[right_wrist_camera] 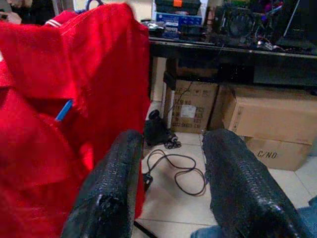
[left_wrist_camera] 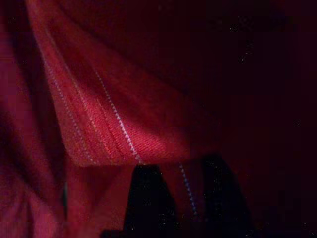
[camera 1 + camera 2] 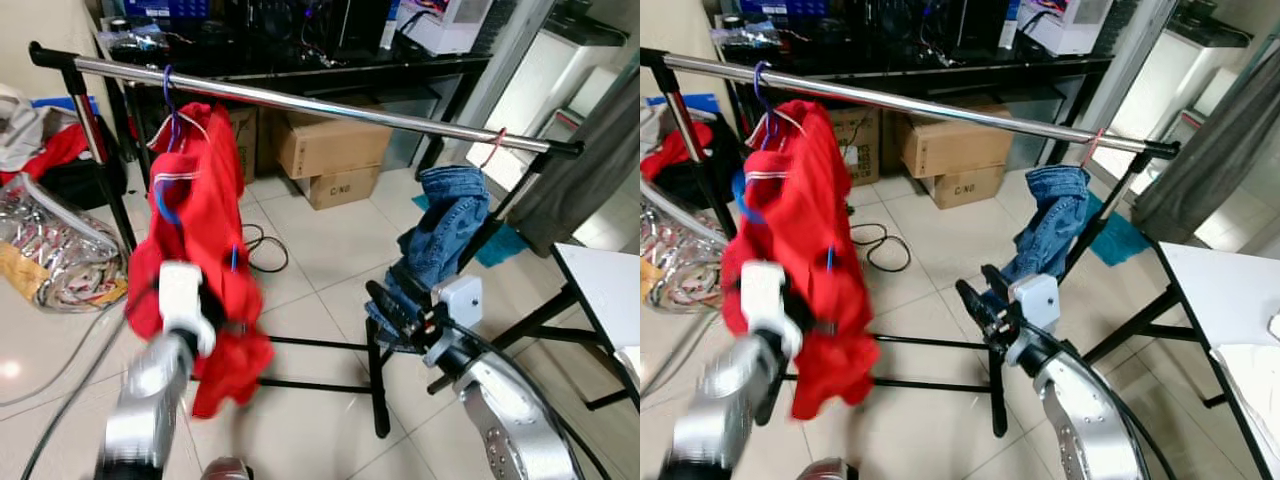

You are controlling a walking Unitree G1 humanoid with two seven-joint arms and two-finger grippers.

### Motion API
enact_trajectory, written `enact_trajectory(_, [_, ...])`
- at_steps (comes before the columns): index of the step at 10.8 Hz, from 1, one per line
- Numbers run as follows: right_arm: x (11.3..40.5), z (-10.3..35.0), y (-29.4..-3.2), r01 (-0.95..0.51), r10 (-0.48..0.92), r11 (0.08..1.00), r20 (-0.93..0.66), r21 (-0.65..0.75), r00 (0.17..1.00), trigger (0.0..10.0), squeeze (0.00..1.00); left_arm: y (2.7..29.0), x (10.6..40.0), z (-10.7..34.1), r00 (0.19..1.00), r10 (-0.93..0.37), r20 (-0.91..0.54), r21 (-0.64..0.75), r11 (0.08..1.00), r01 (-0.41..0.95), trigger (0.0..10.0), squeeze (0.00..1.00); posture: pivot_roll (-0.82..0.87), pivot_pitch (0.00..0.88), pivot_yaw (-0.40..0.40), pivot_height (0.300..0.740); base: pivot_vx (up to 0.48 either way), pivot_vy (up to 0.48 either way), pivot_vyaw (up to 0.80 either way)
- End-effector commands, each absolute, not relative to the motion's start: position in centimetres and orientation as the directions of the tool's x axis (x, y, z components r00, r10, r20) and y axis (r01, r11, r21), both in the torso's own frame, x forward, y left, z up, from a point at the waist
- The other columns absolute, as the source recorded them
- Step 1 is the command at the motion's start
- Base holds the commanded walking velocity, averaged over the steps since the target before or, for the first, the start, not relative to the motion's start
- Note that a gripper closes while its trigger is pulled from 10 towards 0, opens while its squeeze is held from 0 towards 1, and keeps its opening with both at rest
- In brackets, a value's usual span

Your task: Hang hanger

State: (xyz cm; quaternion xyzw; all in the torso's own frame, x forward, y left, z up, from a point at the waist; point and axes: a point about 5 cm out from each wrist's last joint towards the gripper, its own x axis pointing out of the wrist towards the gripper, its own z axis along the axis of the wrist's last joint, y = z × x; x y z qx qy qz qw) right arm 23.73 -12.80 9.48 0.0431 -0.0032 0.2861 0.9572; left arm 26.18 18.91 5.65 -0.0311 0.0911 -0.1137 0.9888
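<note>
Where the left gripper pushes into the hanging red fabric garment, its two black fingers stand slightly parted with dim red cloth between and around them; whether they pinch it I cannot tell. The right gripper is released, its textured fingers spread with nothing between them, low beside the blue denim jeans.

The garment hangs on a blue plastic hanger, hooked over the long chrome clothes rail near its left end. The jeans hang from a pink hook near the right end, well apart, with bare rail between.

Behind the rail stand brown cardboard boxes under a black desk, and a black cable coils on the pale tiled floor. The rack's black base bars cross the floor below. A white desk edges in at right, a crumpled foil bag at left.
</note>
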Motion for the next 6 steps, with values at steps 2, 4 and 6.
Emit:
enact_trajectory(2, [23.8, 9.3, -13.6, -0.527, 0.525, 0.847, 0.038, 0.070, 0.850, 10.0, 0.00, 17.7, 25.4, 6.3, 0.969, -0.222, -0.109, -0.054, 0.975, 0.217, 10.0, 0.00, 0.16, 0.000, -0.115, 0.740, 0.000, 0.000, 0.00])
enact_trajectory(4, [23.8, 9.1, -13.8, -0.525, 0.523, 0.849, 0.047, 0.057, 0.851, 10.0, 0.00, 16.4, 24.6, 6.3, 0.971, -0.223, -0.090, -0.054, 0.974, 0.219, 10.0, 0.00, 0.16, 0.000, -0.116, 0.740, 0.000, 0.000, 0.00])
enact_trajectory(6, [23.5, 8.7, -14.1, -0.523, 0.522, 0.851, 0.045, 0.047, 0.852, 10.0, 0.00, 15.7, 24.2, 6.1, 0.971, -0.224, -0.083, -0.052, 0.974, 0.220, 10.0, 0.00, 0.16, 0.000, -0.113, 0.740, 0.000, 0.000, 0.00])
